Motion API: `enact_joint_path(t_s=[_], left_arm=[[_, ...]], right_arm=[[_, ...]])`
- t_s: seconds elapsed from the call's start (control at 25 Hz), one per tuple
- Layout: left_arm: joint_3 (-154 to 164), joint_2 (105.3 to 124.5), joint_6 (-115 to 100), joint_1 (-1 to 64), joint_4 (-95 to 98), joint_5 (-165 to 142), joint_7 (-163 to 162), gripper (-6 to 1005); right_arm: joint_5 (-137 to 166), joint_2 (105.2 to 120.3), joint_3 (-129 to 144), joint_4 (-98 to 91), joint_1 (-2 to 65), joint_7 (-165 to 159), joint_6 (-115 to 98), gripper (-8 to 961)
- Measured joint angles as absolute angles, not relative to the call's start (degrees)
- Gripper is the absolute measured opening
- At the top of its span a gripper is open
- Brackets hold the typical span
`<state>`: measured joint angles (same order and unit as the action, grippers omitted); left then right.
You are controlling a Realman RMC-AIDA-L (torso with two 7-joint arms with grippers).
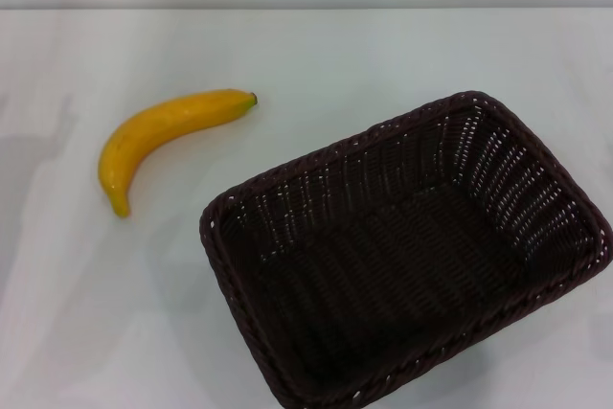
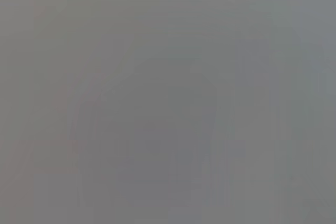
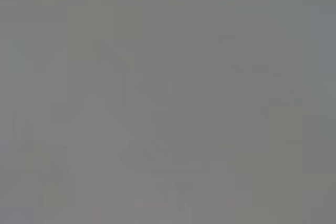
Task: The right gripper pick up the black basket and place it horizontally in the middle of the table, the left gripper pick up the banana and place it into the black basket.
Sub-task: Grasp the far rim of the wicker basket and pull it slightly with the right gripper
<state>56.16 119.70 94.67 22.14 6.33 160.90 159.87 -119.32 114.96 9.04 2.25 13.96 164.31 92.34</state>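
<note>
The black basket (image 1: 402, 256), woven wicker with a braided rim, sits on the white table (image 1: 316, 55) at the front right, turned at an angle and with nothing inside it. Its near corner runs off the front edge of the head view. The banana (image 1: 163, 136) lies on the table to the left of the basket, apart from it, dark stem tip pointing toward the right and back. Neither gripper shows in the head view. Both wrist views are a flat grey and show nothing.
The table's far edge (image 1: 306, 9) meets a pale wall at the back. Faint grey shadows (image 1: 29, 160) fall on the table's left side.
</note>
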Motion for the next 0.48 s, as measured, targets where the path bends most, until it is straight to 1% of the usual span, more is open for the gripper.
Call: enact_joint_path(t_s=[0.48], left_arm=[[56.16, 119.79, 95.25, 21.99, 6.32, 160.87, 159.78, 880]], right_arm=[[-119.26, 114.96, 9.23, 2.18, 14.04, 164.37, 92.34, 856]])
